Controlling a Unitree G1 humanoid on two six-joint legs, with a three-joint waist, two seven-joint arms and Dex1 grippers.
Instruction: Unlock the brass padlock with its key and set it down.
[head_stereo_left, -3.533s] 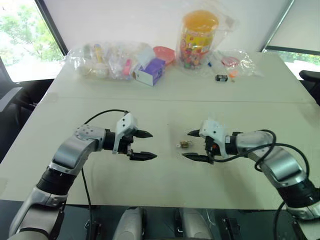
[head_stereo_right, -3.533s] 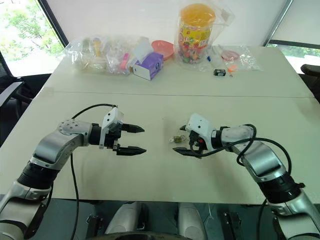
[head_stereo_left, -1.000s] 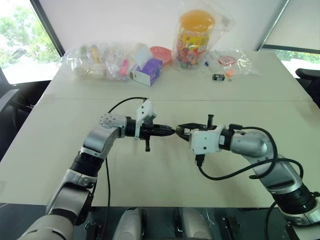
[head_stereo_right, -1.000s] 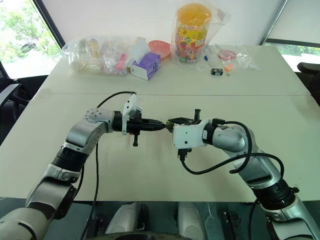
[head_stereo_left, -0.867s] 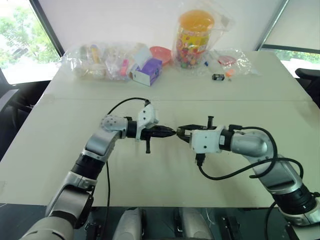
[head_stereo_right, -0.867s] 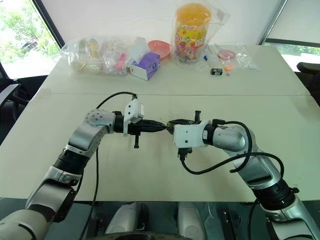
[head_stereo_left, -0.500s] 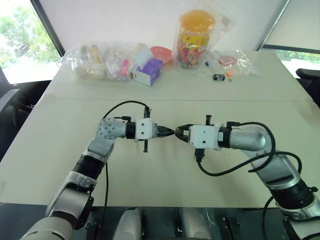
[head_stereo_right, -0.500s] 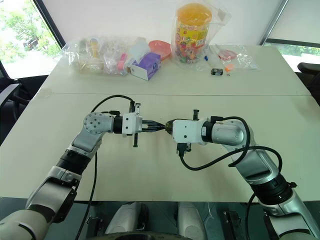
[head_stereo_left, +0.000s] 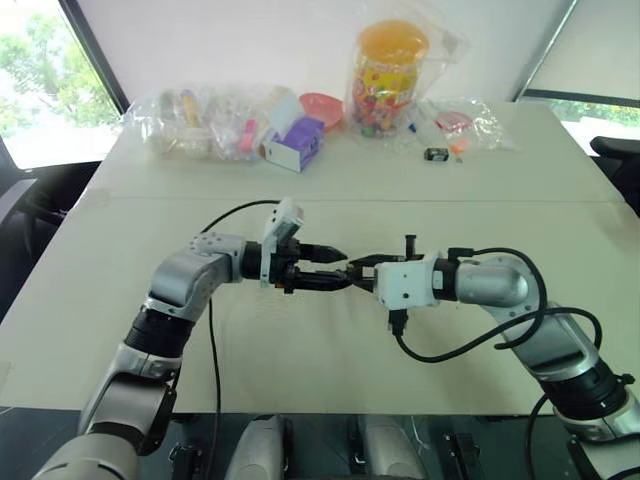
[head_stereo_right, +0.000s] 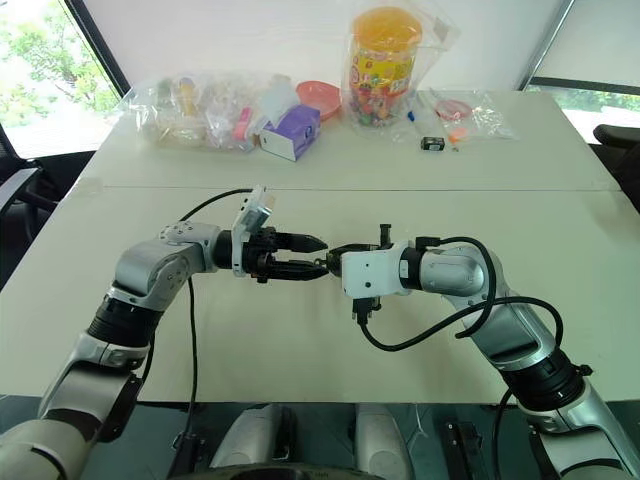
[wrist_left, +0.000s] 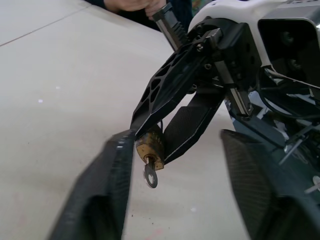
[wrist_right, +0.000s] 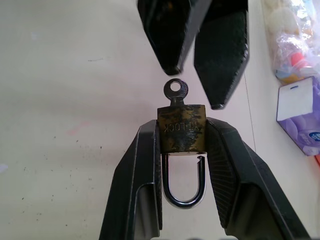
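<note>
Above table (head_stereo_left: 120, 300), right gripper (wrist_right: 182, 150) clamping brass padlock (wrist_right: 182, 129)

Bare table (head_stereo_left: 330, 360) all around both end effectors; clutter of bags (head_stereo_left: 215, 122) and jar (head_stereo_left: 393, 75) only along the far edge

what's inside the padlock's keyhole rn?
The key sits in the brass padlock: its round bow sticks out, its blade is hidden inside the body. The right gripper clamps the lock; the shackle shows a gap at one leg.
</note>
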